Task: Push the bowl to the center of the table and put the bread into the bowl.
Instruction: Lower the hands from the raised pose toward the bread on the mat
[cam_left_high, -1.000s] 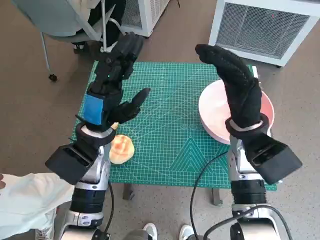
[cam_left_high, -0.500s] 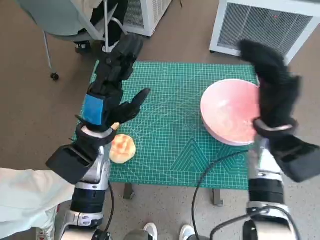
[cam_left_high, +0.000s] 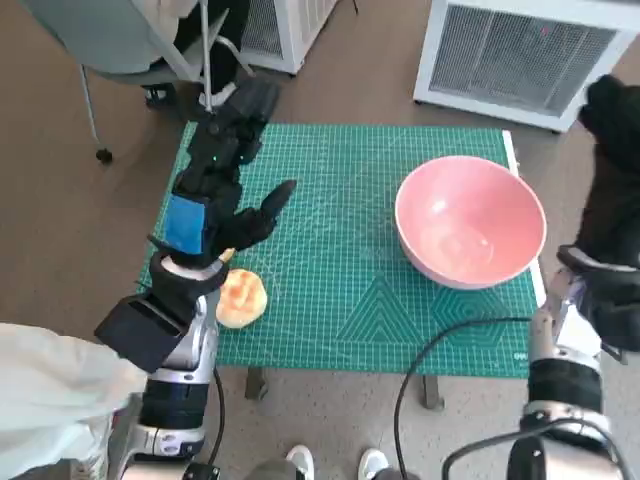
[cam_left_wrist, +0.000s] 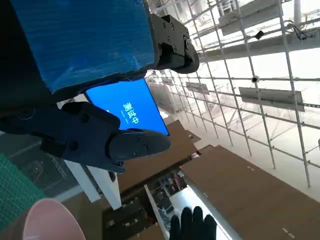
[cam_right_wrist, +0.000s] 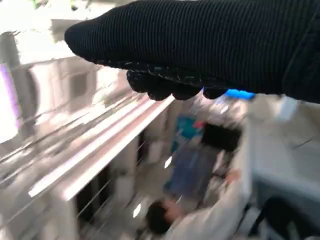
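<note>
My left hand (cam_left_high: 205, 215) hovers above the table (cam_left_high: 340, 290), fingers (cam_left_high: 235, 125) spread wide, holding nothing. My gloved right hand (cam_left_high: 612, 180) is raised off the table's right edge, empty. The pink bowl (cam_left_high: 470, 222) sits right of center; the bread (cam_left_high: 240, 297) lies near my left wrist.
</note>
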